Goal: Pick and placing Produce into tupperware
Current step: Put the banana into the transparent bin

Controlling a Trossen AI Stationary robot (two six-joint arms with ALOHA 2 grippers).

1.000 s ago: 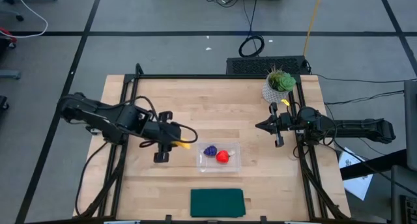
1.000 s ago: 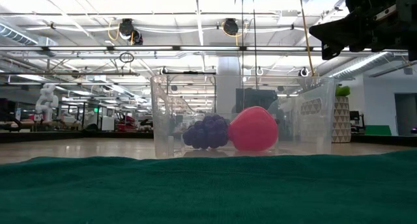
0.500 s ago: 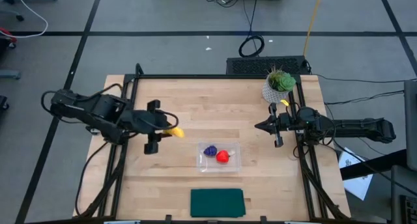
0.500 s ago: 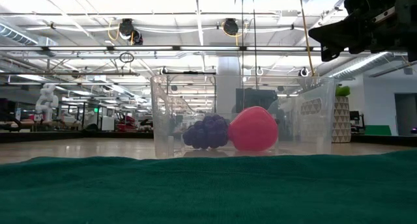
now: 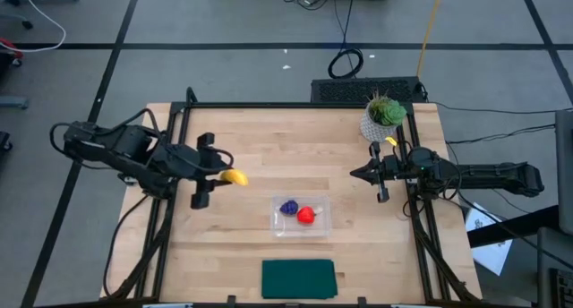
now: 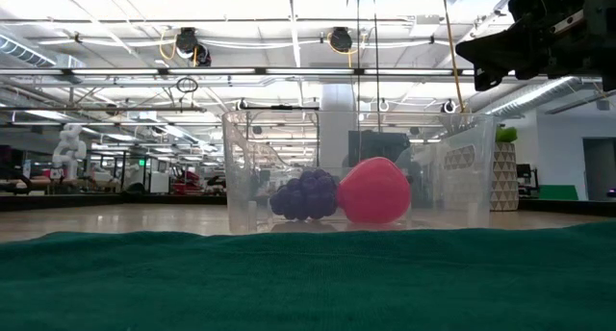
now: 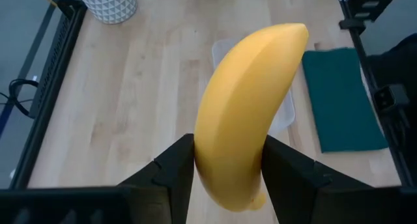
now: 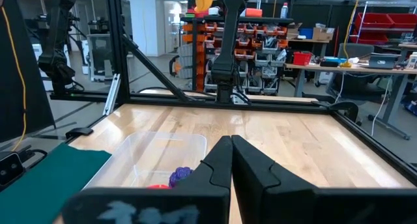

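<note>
**Banana pinched, container half filled**

The smooth yellow curved plastic banana (image 7: 244,113) sat pinched between the left gripper's (image 5: 220,175) dark fingers. Ahead of that gripper lay the clear shallow round-cornered plastic tupperware (image 5: 302,215), holding a knobbly purple grape cluster (image 5: 288,207) and a glossy red strawberry (image 5: 306,215). The right gripper (image 5: 358,175) hung pressed together, well apart.

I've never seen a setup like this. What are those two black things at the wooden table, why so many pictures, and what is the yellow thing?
They are two robot arms. One camera looks straight down, one sits at table height, and one rides on each wrist. The left gripper holds a toy banana between its fingers, above the table. The right gripper waits shut at the other side. A clear tupperware holds a purple grape cluster and a red strawberry. A dark green cloth and a potted plant are also there.
</note>
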